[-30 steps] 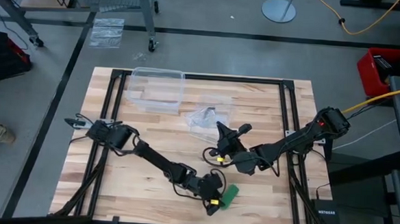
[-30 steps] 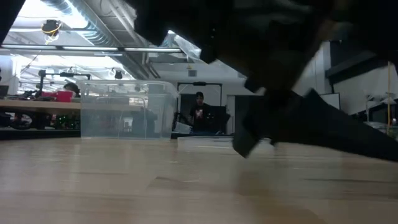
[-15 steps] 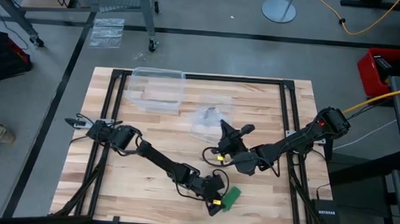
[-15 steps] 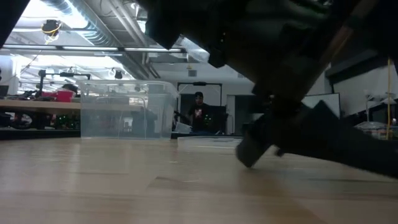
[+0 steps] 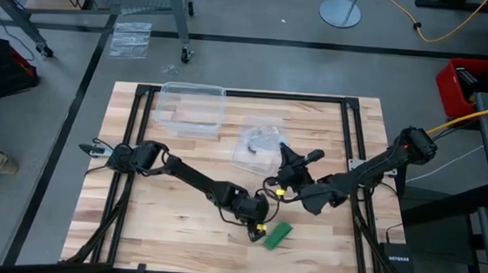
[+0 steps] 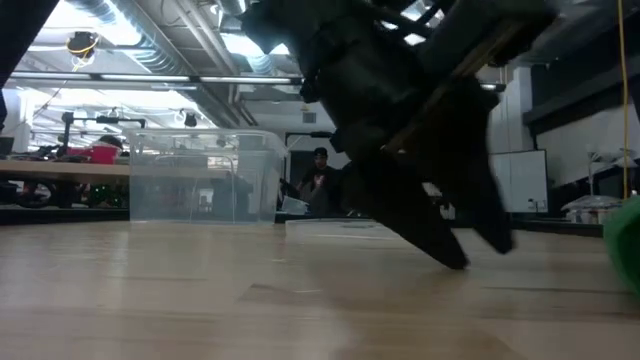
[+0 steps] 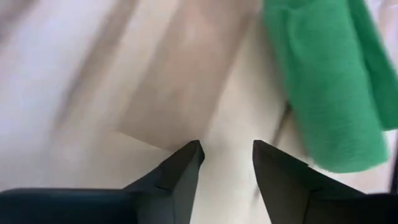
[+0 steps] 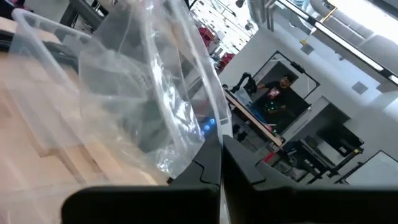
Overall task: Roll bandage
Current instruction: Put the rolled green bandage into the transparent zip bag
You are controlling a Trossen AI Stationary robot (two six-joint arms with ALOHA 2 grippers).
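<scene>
Pale butcher-block table (image 5: 182, 208) (black-framed, on grey concrete) carries the soft, compact green bandage (image 5: 278, 234) near its front edge, beside the left gripper (image 5: 258, 230), fingers spread; the right gripper (image 5: 283, 154), fingers pressed together, pinches crinkled clear plastic bag (image 5: 256, 145).

The high view looks straight down on the whole wooden table (image 5: 182, 208) from well above, while the low view sits at tabletop height, facing level across it toward the clear plastic bin (image 6: 200, 175) and the room behind. Each wrist view looks out close past its own arm's fingers, the left at the bandage (image 7: 329, 81), the right at a clear plastic bag (image 8: 155, 106); both also appear from above.
</scene>
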